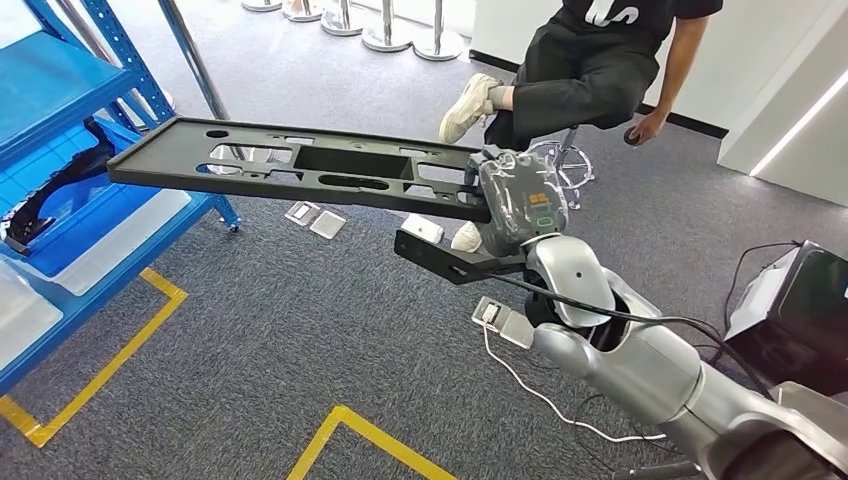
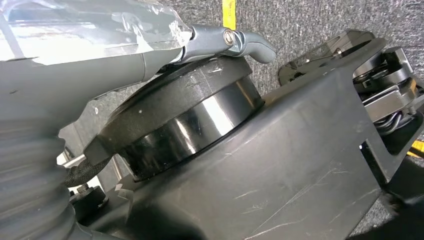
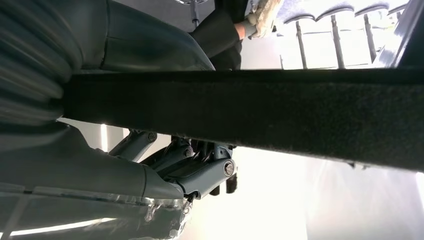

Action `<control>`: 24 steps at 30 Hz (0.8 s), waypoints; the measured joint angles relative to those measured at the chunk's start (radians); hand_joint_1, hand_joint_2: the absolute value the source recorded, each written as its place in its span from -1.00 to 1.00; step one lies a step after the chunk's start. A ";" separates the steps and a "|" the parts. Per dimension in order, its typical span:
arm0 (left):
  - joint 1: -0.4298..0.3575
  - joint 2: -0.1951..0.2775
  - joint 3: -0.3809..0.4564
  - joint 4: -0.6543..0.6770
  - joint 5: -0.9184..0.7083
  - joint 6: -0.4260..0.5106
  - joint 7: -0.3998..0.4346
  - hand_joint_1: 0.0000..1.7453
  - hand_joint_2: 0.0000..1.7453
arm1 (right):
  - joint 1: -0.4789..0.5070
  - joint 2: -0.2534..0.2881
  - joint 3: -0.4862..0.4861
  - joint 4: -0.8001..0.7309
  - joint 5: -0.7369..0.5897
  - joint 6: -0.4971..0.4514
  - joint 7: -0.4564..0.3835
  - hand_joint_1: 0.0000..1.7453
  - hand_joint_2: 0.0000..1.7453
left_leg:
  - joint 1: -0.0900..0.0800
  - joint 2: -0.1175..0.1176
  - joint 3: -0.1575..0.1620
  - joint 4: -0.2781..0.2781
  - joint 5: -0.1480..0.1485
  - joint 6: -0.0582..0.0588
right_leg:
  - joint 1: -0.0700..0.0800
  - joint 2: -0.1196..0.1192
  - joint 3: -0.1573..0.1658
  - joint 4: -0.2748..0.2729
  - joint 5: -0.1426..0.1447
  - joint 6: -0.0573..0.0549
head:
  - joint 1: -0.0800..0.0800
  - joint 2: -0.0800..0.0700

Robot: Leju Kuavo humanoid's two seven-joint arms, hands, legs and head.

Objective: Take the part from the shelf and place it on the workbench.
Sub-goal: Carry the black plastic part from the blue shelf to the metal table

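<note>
The part [image 1: 300, 165] is a long flat black panel with several cutouts. My right hand [image 1: 522, 200], wrapped in clear film, grips its near end and holds it level in the air, its far end reaching toward the blue shelf [image 1: 60, 95]. In the right wrist view the part's dark edge [image 3: 250, 115] runs across the picture, with my right hand [image 3: 150, 165] clamped around it and its fingers [image 3: 205, 172] curled on one side. My left hand [image 2: 85, 70] hangs by my body with a finger [image 2: 240, 41] stretched out and nothing in it.
Another black part [image 1: 50, 190] lies on a blue shelf level. A person [image 1: 590, 70] sits on a stool beyond the part. Yellow tape lines [image 1: 370, 430] and floor socket plates [image 1: 315, 218] mark the grey carpet. A dark box [image 1: 800, 310] with cables stands at right.
</note>
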 joint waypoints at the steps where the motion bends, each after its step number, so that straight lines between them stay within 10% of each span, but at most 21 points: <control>1: 0.000 0.000 0.000 0.000 0.000 0.000 0.000 -1.00 1.00 | -0.002 0.002 0.000 0.000 0.000 0.000 0.000 1.00 1.00 | -0.002 0.003 -0.001 0.003 -0.003 -0.004 | 0.003 -0.006 0.011 -0.026 0.002 -0.005 | 0.001 0.000; 5: 0.000 0.002 0.000 0.001 0.000 0.001 0.000 -1.00 1.00 | -0.006 0.006 0.000 0.001 0.000 0.000 0.000 1.00 1.00 | -0.004 0.008 -0.002 0.022 -0.022 -0.022 | 0.001 0.011 0.013 -0.033 -0.003 -0.031 | -0.008 0.000; 9: -0.008 0.002 0.000 0.000 0.000 0.001 0.000 -1.00 1.00 | -0.009 0.009 0.003 0.003 -0.005 -0.002 0.000 1.00 1.00 | -0.003 -0.012 -0.091 0.240 -0.134 -0.034 | 0.001 0.028 0.015 -0.035 -0.002 -0.045 | -0.032 0.000; 11: -0.012 0.002 0.000 0.000 0.000 0.001 -0.001 -1.00 1.00 | -0.009 0.010 0.005 0.005 -0.008 -0.004 0.000 1.00 1.00 | -0.004 -0.012 -0.117 0.298 -0.138 -0.031 | 0.004 0.040 0.017 -0.035 -0.003 -0.046 | -0.041 0.000; 15: -0.005 0.002 0.000 0.000 -0.002 0.001 0.000 -1.00 1.00 | -0.009 0.012 0.006 0.006 -0.009 -0.006 0.000 1.00 1.00 | -0.003 -0.039 -0.029 0.083 -0.008 -0.010 | 0.007 0.068 0.020 -0.034 -0.001 -0.043 | -0.050 0.000; 20: -0.003 0.000 0.000 0.000 -0.002 0.001 -0.001 -1.00 1.00 | -0.010 0.012 0.008 0.006 -0.005 -0.011 0.000 1.00 1.00 | 0.001 -0.041 -0.008 -0.001 0.007 0.004 | 0.007 0.078 0.002 -0.029 0.003 -0.019 | -0.046 0.000; 24: -0.001 -0.001 0.000 0.000 -0.003 0.001 -0.001 -1.00 1.00 | -0.012 0.012 0.011 0.006 -0.004 -0.013 0.000 1.00 1.00 | 0.006 -0.022 -0.005 -0.013 0.016 0.014 | 0.004 0.042 -0.082 0.161 -0.096 -0.003 | -0.019 0.000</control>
